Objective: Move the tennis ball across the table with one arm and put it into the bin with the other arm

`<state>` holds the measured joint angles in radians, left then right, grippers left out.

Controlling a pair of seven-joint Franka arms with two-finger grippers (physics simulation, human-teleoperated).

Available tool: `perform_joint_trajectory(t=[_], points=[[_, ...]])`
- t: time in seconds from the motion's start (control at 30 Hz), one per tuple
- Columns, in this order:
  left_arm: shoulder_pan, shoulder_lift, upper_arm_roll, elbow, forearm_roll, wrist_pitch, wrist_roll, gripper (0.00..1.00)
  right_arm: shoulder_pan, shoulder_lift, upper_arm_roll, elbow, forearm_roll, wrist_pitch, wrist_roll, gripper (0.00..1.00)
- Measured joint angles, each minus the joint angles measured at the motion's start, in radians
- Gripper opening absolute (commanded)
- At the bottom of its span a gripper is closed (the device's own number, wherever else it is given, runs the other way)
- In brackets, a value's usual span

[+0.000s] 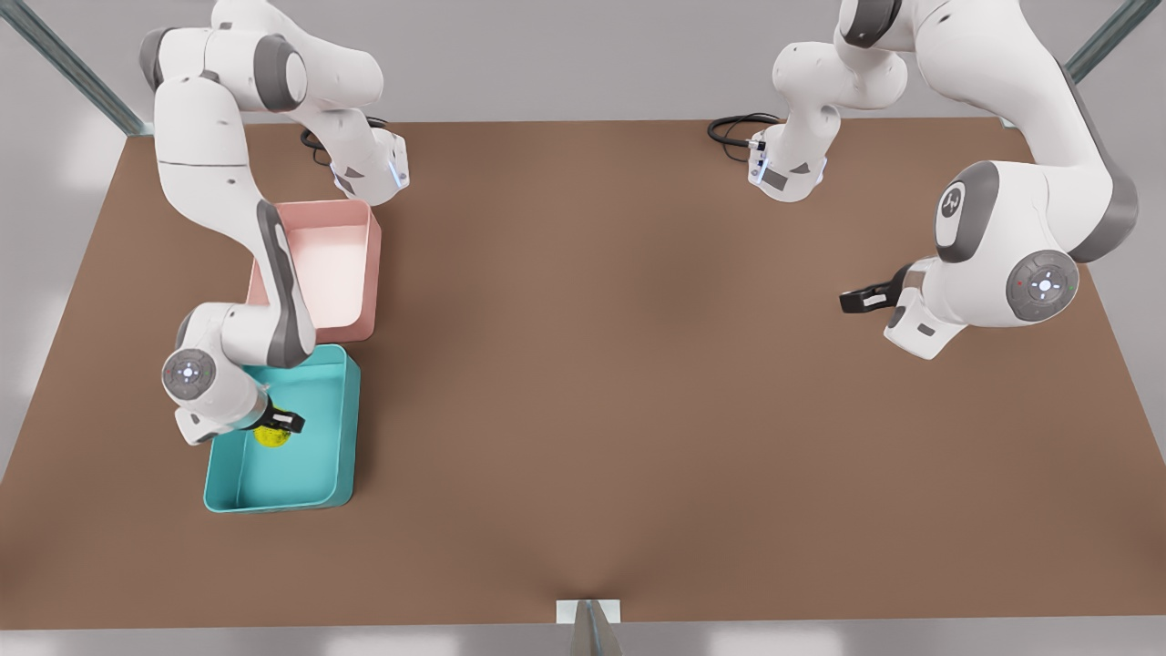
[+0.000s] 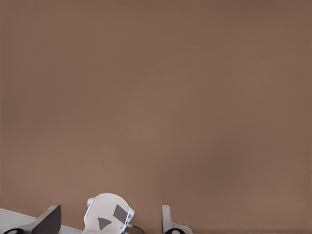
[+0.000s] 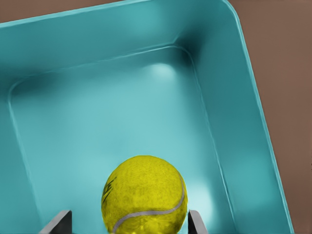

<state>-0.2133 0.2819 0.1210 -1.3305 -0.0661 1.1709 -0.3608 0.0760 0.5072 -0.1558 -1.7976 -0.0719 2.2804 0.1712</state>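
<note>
The yellow-green tennis ball (image 1: 271, 435) is inside the teal bin (image 1: 349, 428) at the front view's left. My right gripper (image 1: 279, 425) hangs over that bin, open. In the right wrist view the tennis ball (image 3: 144, 194) lies between the fingers (image 3: 59, 223): one finger stands clearly apart from it and the other is at its edge. The bin's wall (image 3: 253, 122) surrounds it. My left gripper (image 1: 858, 299) waits open above the bare brown table (image 1: 592, 364) at the front view's right, with nothing between its fingers (image 2: 168, 222).
A pale pink tray (image 1: 357, 264) stands directly behind the teal bin, partly covered by the right arm. Both arm bases (image 1: 785, 173) with black cables sit at the table's far edge; one base (image 2: 109, 217) appears in the left wrist view.
</note>
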Motion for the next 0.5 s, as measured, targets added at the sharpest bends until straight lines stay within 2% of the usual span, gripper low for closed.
perform_joint_trajectory(t=[0.07, 0.17, 0.23, 0.33, 0.5], points=[[0.000, 0.000, 0.000, 0.000, 0.000, -0.002, -0.001, 1.00, 0.002, 0.009, 0.002, 0.057, 0.059, -0.061, -0.034, 1.00], [-0.001, 0.000, 0.000, 0.000, 0.000, -0.003, -0.003, 1.00, 0.035, 0.010, 0.002, 0.231, 0.120, -0.265, -0.061, 1.00], [-0.001, 0.000, 0.000, -0.001, 0.000, -0.004, -0.004, 1.00, 0.085, -0.126, 0.030, 0.272, 0.053, -0.424, -0.071, 1.00], [-0.001, 0.001, 0.000, -0.001, 0.000, -0.005, -0.005, 1.00, 0.084, -0.378, 0.116, 0.282, -0.009, -0.600, -0.083, 1.00], [-0.001, 0.000, 0.000, -0.001, 0.000, -0.008, -0.006, 1.00, 0.032, -0.460, 0.133, 0.289, -0.016, -0.766, -0.101, 1.00]])
